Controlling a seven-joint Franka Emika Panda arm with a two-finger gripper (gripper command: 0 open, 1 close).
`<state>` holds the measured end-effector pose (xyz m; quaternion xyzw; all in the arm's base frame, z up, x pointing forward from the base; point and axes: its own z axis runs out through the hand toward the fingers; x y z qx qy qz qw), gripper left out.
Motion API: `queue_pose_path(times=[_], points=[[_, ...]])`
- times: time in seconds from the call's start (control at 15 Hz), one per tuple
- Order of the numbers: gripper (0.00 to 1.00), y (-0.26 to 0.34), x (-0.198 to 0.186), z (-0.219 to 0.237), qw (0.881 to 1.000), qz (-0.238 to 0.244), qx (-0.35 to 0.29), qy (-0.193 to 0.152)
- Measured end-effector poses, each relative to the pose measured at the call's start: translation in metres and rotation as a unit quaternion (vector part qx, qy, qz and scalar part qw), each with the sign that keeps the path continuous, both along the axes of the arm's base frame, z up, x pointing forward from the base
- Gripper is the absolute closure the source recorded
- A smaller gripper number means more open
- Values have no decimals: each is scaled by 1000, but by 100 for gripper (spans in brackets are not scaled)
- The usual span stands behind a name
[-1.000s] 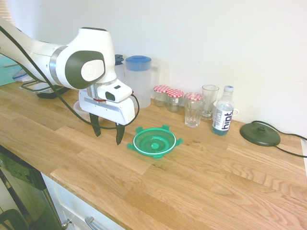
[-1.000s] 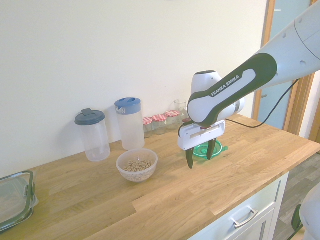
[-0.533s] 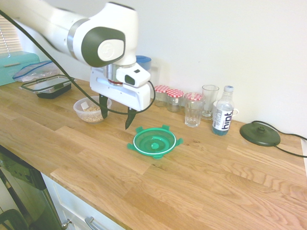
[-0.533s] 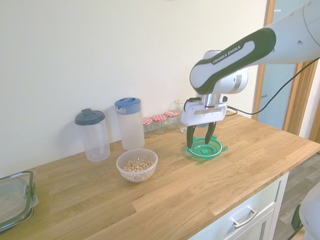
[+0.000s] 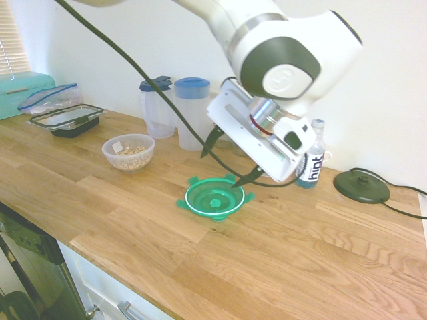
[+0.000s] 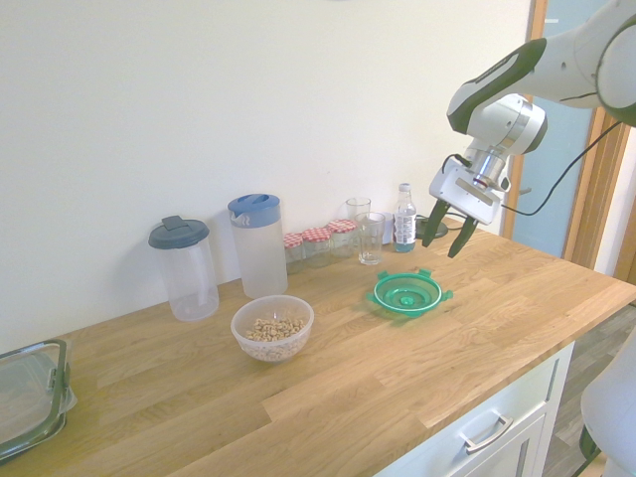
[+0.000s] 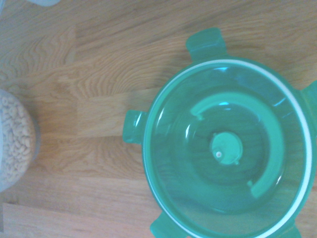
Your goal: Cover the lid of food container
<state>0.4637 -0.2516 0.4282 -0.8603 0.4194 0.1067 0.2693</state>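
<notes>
The lid [image 5: 215,198] lies flat on the wooden counter [image 5: 320,253], a round translucent green disc with small clip tabs sticking out around its rim and a white ring just inside the edge. The wrist view looks nearly straight down on it [image 7: 229,148] and shows a raised ring and a small knob at its centre, with the wood grain visible through the plastic. The gripper [image 5: 231,157] hangs in the air above the lid, tilted downward at a slant, its two dark fingers spread wide apart with nothing between them; in the second exterior view the gripper [image 6: 446,230] sits above and off to the side of the lid [image 6: 407,293], clear of it. The food container [image 5: 129,152], a small clear bowl holding beige grainy food, stands uncovered on the counter well apart from the lid, and its edge also shows in the wrist view [image 7: 15,141]. Behind it against the wall stand two tall clear jugs, one with a dark lid [image 6: 185,268] and one with a blue lid [image 6: 259,244]. Further along the wall are small jars with red checked caps [image 6: 314,245], drinking glasses [image 6: 370,238] and a water bottle [image 6: 403,218].
</notes>
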Motion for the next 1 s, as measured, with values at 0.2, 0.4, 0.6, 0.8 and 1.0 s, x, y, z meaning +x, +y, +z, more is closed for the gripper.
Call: queue_pose_path(times=[0.2,0.4,0.6,0.8,1.0], points=[[0,-25,12,-19,999,-11,33,5],[0,-48,21,-45,997,-19,75,3],[0,-52,34,-76,995,-20,96,10],[0,-43,43,-99,993,-16,117,12],[0,-34,51,-116,991,-12,130,13]])
